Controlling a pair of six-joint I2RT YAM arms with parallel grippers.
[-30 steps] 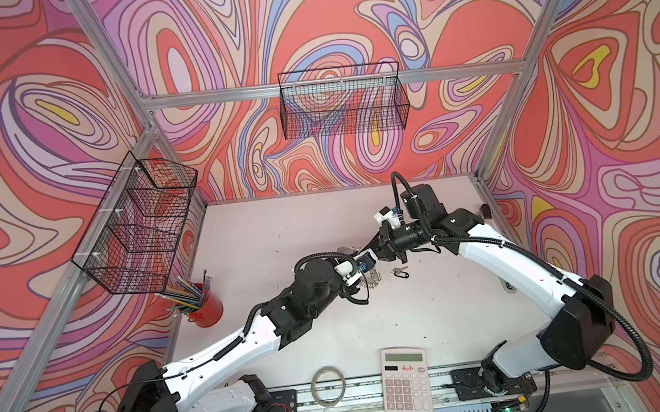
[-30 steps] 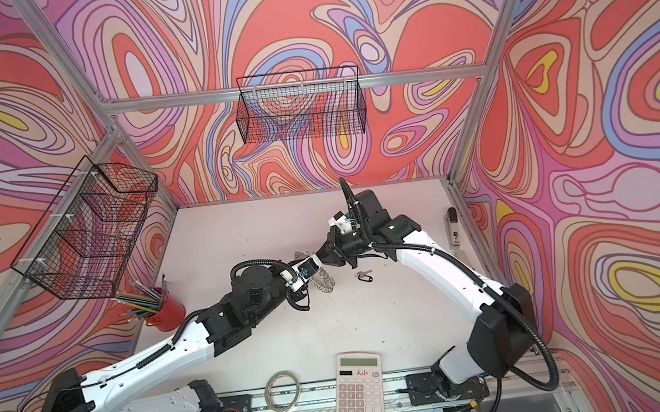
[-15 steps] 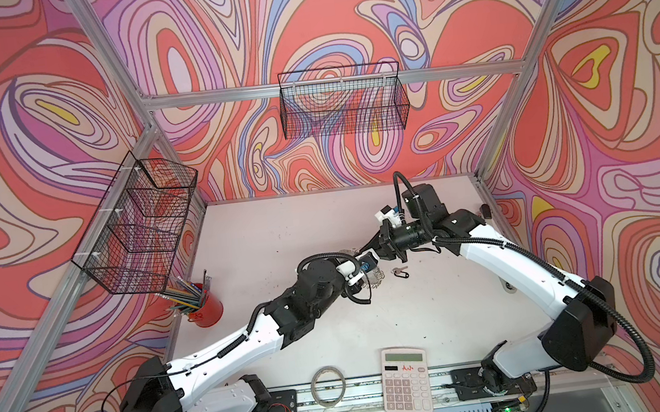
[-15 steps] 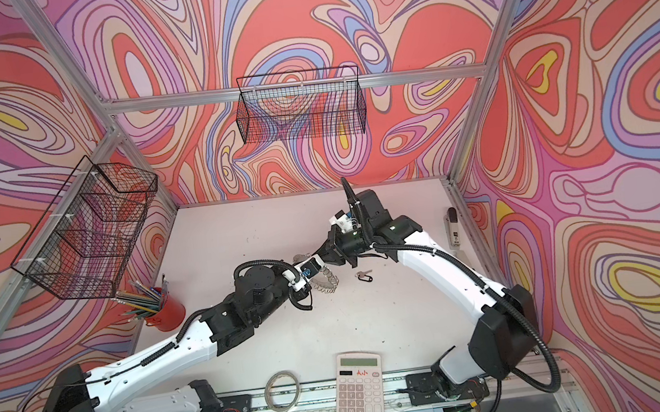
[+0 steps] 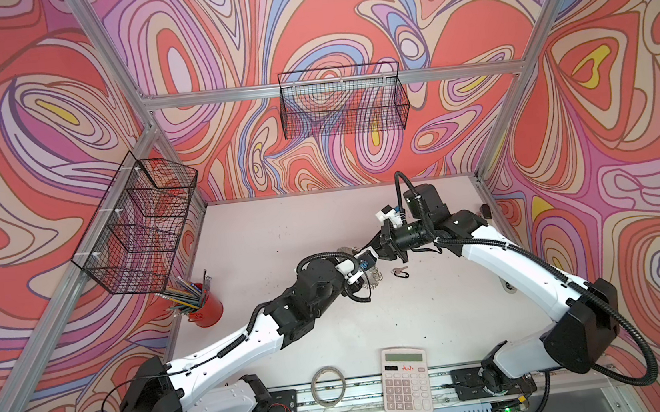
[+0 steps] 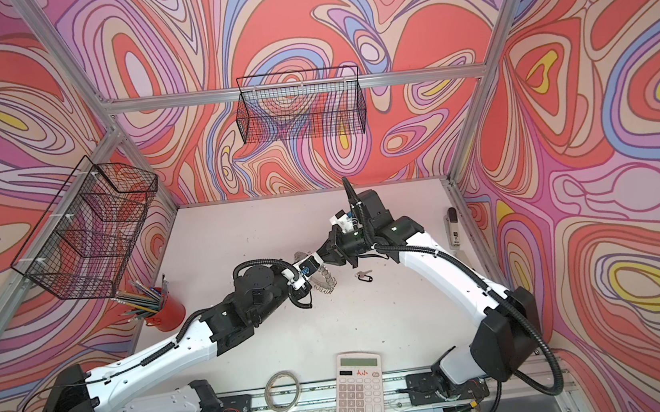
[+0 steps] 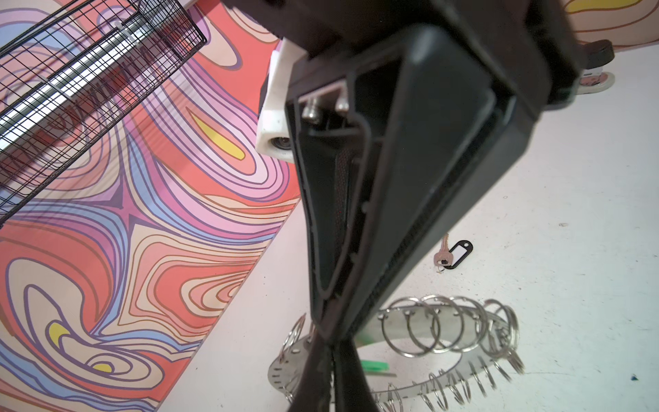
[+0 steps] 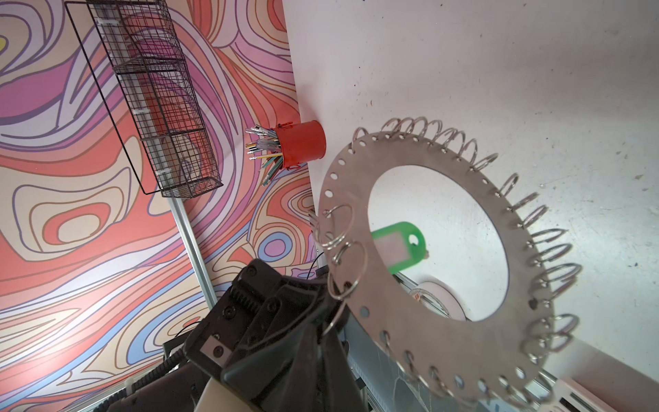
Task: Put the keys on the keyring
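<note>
The keyring (image 8: 524,271), a flat silver disc edged with wire loops, hangs tilted above the table mid-scene (image 5: 374,279) (image 6: 325,281). My right gripper (image 8: 322,331) is shut on its rim, a wire loop between the fingertips. My left gripper (image 7: 333,347) meets it tip to tip (image 5: 366,271) and is shut on the same stretch of rim (image 7: 283,371). The green-tagged key (image 8: 396,246) shows through the disc's hole (image 7: 373,365); whether it lies on the table I cannot tell. The black-tagged key (image 5: 400,271) (image 7: 454,254) lies on the table just right of the grippers.
A red cup of pencils (image 5: 205,308) stands at the table's left edge. A calculator (image 5: 405,381) and a translucent tape roll (image 5: 329,384) lie at the front. Wire baskets hang on the left wall (image 5: 138,227) and back wall (image 5: 345,105).
My left gripper has closed onto the keyring's rim beside the right gripper, after edging slightly toward it. The right arm has kept the keyring where it was.
</note>
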